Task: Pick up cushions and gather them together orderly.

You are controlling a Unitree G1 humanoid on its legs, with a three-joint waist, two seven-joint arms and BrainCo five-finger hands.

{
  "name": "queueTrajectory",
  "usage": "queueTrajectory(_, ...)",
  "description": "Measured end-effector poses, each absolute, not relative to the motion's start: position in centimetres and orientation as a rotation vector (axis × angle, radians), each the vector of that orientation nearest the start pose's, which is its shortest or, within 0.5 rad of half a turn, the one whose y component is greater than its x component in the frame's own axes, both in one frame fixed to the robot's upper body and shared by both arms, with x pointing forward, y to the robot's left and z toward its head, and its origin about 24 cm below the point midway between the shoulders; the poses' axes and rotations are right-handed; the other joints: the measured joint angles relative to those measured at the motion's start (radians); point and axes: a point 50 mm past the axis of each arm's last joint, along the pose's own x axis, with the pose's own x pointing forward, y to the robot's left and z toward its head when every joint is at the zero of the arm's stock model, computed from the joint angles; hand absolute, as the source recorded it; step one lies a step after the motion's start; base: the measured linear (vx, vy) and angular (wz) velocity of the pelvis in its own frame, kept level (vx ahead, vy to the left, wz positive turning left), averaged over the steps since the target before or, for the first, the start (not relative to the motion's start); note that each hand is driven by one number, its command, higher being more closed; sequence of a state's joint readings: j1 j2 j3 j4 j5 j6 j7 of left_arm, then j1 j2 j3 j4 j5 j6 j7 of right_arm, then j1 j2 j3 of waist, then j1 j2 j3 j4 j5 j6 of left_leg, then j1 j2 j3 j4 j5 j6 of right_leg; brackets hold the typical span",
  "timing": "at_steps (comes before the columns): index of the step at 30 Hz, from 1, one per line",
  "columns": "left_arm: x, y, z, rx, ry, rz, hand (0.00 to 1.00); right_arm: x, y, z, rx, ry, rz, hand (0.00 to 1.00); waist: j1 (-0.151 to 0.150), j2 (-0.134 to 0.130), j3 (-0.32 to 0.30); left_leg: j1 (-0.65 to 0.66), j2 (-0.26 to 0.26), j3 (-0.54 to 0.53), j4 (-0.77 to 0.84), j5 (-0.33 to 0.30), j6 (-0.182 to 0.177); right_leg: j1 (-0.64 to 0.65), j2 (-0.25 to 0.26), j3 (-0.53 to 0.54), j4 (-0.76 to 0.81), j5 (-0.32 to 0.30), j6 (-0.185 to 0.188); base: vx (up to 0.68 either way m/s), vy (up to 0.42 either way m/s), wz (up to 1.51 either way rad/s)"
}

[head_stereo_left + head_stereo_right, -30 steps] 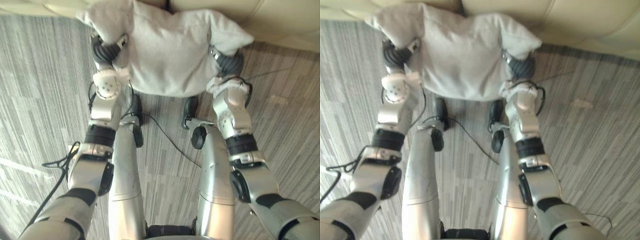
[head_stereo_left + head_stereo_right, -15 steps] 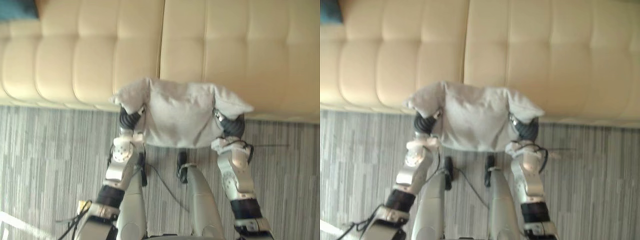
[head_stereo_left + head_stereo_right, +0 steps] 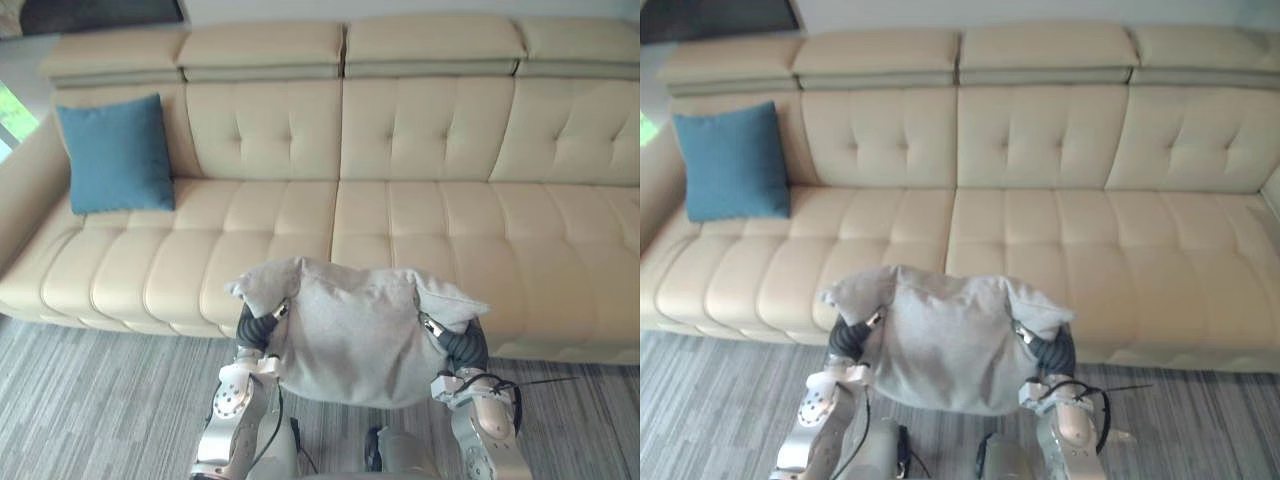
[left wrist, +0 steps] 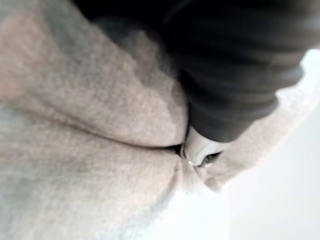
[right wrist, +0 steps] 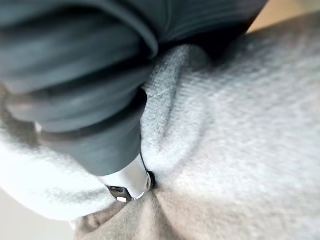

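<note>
The grey cushion (image 3: 350, 335) is up off the floor, in front of the cream sofa (image 3: 420, 215). The left hand (image 3: 254, 326) and the right hand (image 3: 464, 350) sink into its two sides. I cannot tell how open they are. A blue cushion (image 3: 117, 153) leans at the sofa's left end.

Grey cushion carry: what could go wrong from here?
1. The grey cushion hangs between the left hand and the right hand, which press in at its sides. It is soft, so it may sag and slip out.
2. It hides part of the front edge of the sofa in the head views, so the approach could be misjudged.
3. The blue cushion leans at the sofa's far left end. Set down here, the two would likely end up apart.
</note>
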State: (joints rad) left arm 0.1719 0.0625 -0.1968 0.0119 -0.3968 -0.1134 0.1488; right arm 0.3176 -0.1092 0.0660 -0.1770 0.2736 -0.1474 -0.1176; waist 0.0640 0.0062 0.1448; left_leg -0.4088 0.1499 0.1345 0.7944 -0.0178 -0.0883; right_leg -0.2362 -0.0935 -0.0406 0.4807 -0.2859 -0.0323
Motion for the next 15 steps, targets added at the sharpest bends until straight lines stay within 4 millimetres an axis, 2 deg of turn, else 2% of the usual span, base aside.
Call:
queueTrajectory(2,21.3,13.0,0.6,-0.345,0.133,0.038,1.00,19.0,-17.7,3.2,0.173,-0.014,-0.148,1.00,-0.001,0.020,-0.018,0.005,-0.004,0.023,-0.112,-0.091,0.024,0.014,0.000,0.013,-0.037,0.008,-0.014,0.11,0.126,0.01)
queueTrajectory(3,21.3,12.9,0.6,-0.345,0.134,0.035,1.00,19.0,-17.7,3.2,0.172,-0.016,-0.152,1.00,-0.001,0.021,-0.019,0.017,-0.007,0.023,-0.182,-0.099,0.018,0.020,0.000,0.017,-0.046,0.008,-0.013,0.11,0.157,-0.06)
queueTrajectory(5,21.3,12.9,0.5,-0.340,0.136,0.032,1.00,19.2,-17.7,3.3,0.167,-0.020,-0.154,1.00,0.009,0.022,-0.030,0.042,-0.012,0.013,-0.400,-0.095,0.004,0.029,-0.001,0.024,-0.066,-0.002,0.004,0.15,0.199,-0.15)
queueTrajectory(6,21.3,12.9,0.5,-0.340,0.137,0.033,1.00,19.4,-17.7,3.4,0.164,-0.026,-0.152,1.00,0.012,0.025,-0.035,0.045,-0.013,0.003,-0.446,-0.092,0.008,0.026,0.000,0.029,-0.066,-0.011,0.019,0.21,0.262,-0.25)
queueTrajectory(7,21.3,12.9,0.5,-0.338,0.140,0.032,1.00,19.6,-17.7,3.5,0.165,-0.030,-0.153,1.00,0.016,0.034,-0.045,0.045,-0.017,-0.005,-0.454,-0.054,0.022,0.026,-0.002,0.043,-0.064,-0.025,0.043,0.26,0.309,-0.34)
queueTrajectory(8,21.2,13.0,0.4,-0.333,0.147,0.033,1.00,19.7,-17.6,3.3,0.165,-0.024,-0.154,1.00,0.022,0.021,-0.053,0.043,-0.033,0.011,-0.431,-0.047,0.040,0.027,-0.010,0.075,-0.065,-0.033,0.062,0.29,0.323,-0.44)
queueTrajectory(9,20.8,13.3,0.1,-0.324,0.161,0.037,1.00,19.5,-17.5,2.9,0.159,-0.003,-0.152,1.00,0.027,-0.007,-0.071,0.043,-0.057,0.049,-0.409,-0.087,0.059,0.030,-0.043,0.105,-0.075,-0.036,0.088,0.35,0.334,-0.37)
queueTrajectory(10,20.5,13.4,-0.1,-0.319,0.171,0.039,1.00,19.4,-17.5,2.6,0.149,0.009,-0.147,1.00,0.025,-0.021,-0.085,0.045,-0.079,0.066,-0.399,-0.106,0.076,0.033,-0.067,0.115,-0.067,-0.023,0.115,0.40,0.305,-0.23)
queueTrajectory(11,20.4,13.4,-0.2,-0.312,0.177,0.034,1.00,19.4,-17.4,2.5,0.138,0.019,-0.145,1.00,0.020,-0.034,-0.094,0.046,-0.100,0.085,-0.373,-0.132,0.092,0.013,-0.091,0.139,0.028,-0.023,0.155,0.50,0.337,-0.14)
queueTrajectory(12,20.4,13.4,-0.3,-0.310,0.182,0.033,1.00,19.4,-17.4,2.4,0.130,0.025,-0.142,1.00,0.018,-0.036,-0.093,0.061,-0.113,0.103,-0.356,-0.157,0.107,-0.029,-0.102,0.160,0.180,-0.014,0.201,0.42,0.248,-0.18)
queueTrajectory(13,20.4,13.5,-0.4,-0.307,0.186,0.034,1.00,19.5,-17.3,2.3,0.132,0.033,-0.140,1.00,0.019,-0.034,-0.092,0.081,-0.119,0.113,-0.358,-0.170,0.114,-0.049,-0.107,0.162,0.272,0.004,0.225,0.40,0.210,-0.28)
queueTrajectory(15,20.3,13.8,-0.4,-0.293,0.188,0.033,1.00,19.7,-17.0,1.4,0.148,0.069,-0.145,1.00,0.023,-0.026,-0.087,0.175,-0.123,0.127,-0.406,-0.179,0.126,-0.080,-0.108,0.127,0.459,-0.001,0.205,0.36,0.141,-0.38)
